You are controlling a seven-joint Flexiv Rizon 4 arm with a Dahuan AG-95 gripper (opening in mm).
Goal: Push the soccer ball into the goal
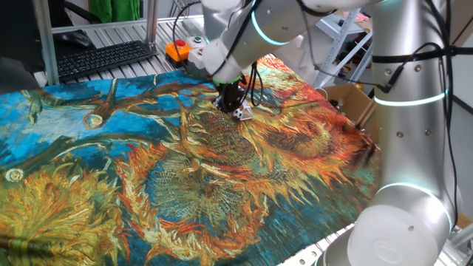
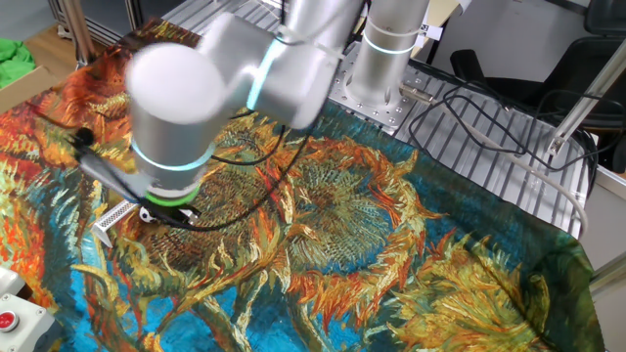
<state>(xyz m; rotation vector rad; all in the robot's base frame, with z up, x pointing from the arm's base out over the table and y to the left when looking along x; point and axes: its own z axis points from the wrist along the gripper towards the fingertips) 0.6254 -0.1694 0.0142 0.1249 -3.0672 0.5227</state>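
Note:
My gripper (image 1: 230,102) hangs low over the sunflower-print cloth (image 1: 148,185) near its far edge. Its dark fingers read as one mass, so I cannot tell whether they are open or shut. The goal (image 1: 244,114), a small pale wedge frame, lies on the cloth right beside the fingertips. In the other fixed view the goal (image 2: 114,218) lies just left of the wrist, and the wrist hides only part of the fingers. The soccer ball shows by the fingertips in both views.
A box with coloured buttons (image 1: 182,49) and a black keyboard (image 1: 103,59) sit beyond the cloth's far edge. A cardboard box (image 1: 356,103) stands at the right. A white box with a red button (image 2: 12,315) shows in the other view. Cables (image 2: 469,117) lie by the arm's base.

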